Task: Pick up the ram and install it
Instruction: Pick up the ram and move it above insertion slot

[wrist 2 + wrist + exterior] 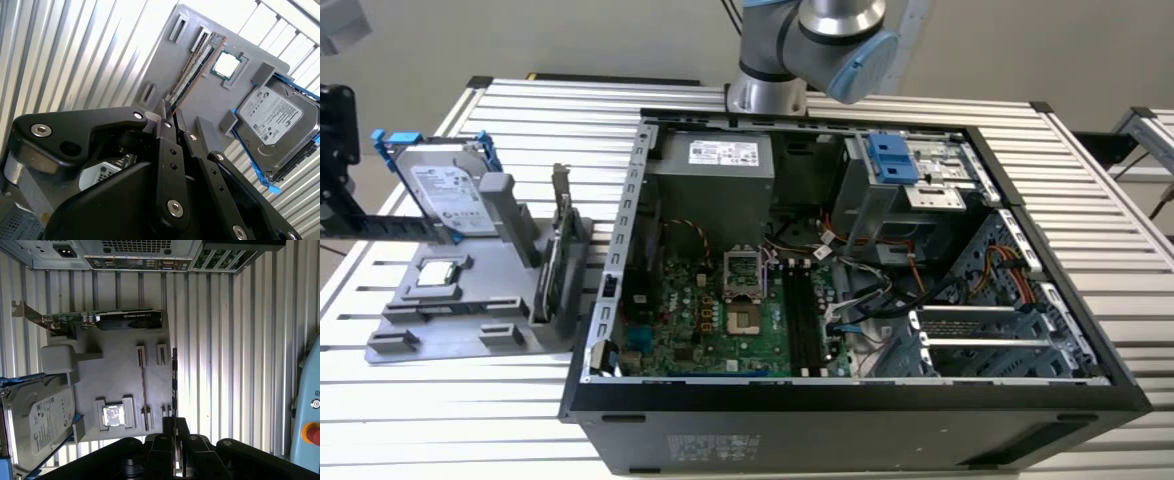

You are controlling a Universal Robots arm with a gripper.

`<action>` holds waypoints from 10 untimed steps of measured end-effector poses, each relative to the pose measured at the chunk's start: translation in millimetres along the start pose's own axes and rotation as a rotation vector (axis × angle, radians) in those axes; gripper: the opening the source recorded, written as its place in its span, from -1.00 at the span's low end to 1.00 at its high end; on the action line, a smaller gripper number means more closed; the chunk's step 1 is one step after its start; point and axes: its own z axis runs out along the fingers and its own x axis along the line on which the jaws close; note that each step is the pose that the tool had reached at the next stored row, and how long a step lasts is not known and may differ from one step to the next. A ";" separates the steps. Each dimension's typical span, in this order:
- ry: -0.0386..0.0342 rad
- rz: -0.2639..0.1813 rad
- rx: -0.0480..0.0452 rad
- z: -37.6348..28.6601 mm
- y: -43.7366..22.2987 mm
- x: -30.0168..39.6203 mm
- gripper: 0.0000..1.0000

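The ram (pixel 193 70) stands on its edge in the gray tray (pixel 207 102), beside the square chip (pixel 228 65). The claw (pixel 171 111) hangs over the tray. It is pinching.

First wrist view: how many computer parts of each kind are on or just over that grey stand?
hard drive: 1
processor chip: 1
expansion card: 1
ram sticks: 2
Total: 5
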 end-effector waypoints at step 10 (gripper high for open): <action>0.0000 0.000 0.0000 -3.4 0.0 -0.3 -1.00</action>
